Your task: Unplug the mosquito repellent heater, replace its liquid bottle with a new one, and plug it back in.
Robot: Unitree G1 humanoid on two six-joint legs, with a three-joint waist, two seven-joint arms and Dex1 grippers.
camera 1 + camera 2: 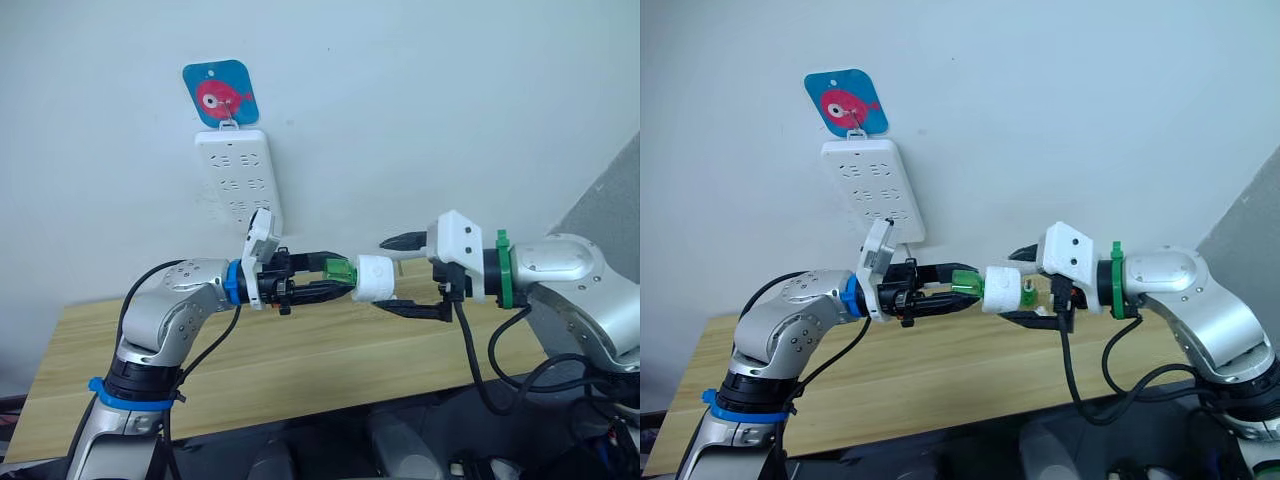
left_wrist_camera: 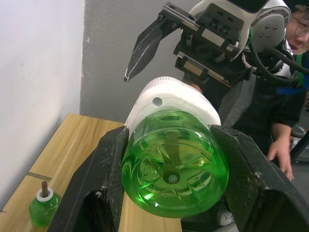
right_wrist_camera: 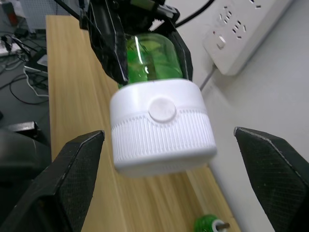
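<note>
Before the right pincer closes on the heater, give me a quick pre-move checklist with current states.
1. Heater unplugged from the power strip: ok.
2. Left pincer shut on the green bottle: ok.
3. Right pincer open, fingers either side of the heater, not touching: ok.
4. Bottle unscrewed from heater: not ok, still attached.
5. Second green bottle standing on the wooden table: ok.
6. Which bottle is new: cannot tell.

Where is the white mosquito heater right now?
The heater is up in the air between the two grippers, above the wooden table. The left gripper holds its green bottle; the right gripper is open around it.
</note>
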